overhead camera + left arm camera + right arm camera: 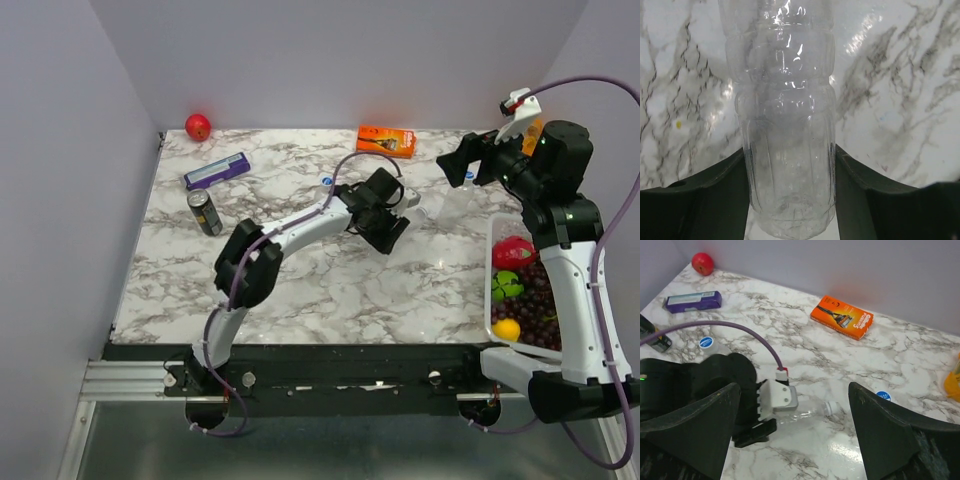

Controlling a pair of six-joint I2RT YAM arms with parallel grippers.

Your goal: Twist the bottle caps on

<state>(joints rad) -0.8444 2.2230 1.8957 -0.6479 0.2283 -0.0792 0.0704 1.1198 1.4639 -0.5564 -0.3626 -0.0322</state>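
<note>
white-and-grey marble tabletop [330,290] with plain grey walls behind it. left gripper [789,150] is low over mid-table. its two dark fingers [715,200] sit one on each side of a small clear colourless plastic bottle [787,100], and both inner edges touch the bottle wall, so it's pinched at the body. from the right wrist view that bottle is held on its side just above the marble, with the neck sticking out past the gripper toward the robot's right.

right gripper [794,390] is raised over the back right of the table. its fingers are spread wide, with nothing between them and no contact with anything.

two small round blue caps with whitish centres are visible. one [883,395] is on top of a second clear bottle, standing upright to the right of the held bottle's neck, near it but apart. the other [706,342] is on the far side of the left arm; can't tell what's under it.

clutter:
- red ball-like fruit [197,126], back left corner
- purple box [217,171]
- dark drink can [205,212], upright
- orange razor pack [386,140], back edge
- clear tub [492,300] at the right edge, holding red, green, yellow and dark fruit
</note>
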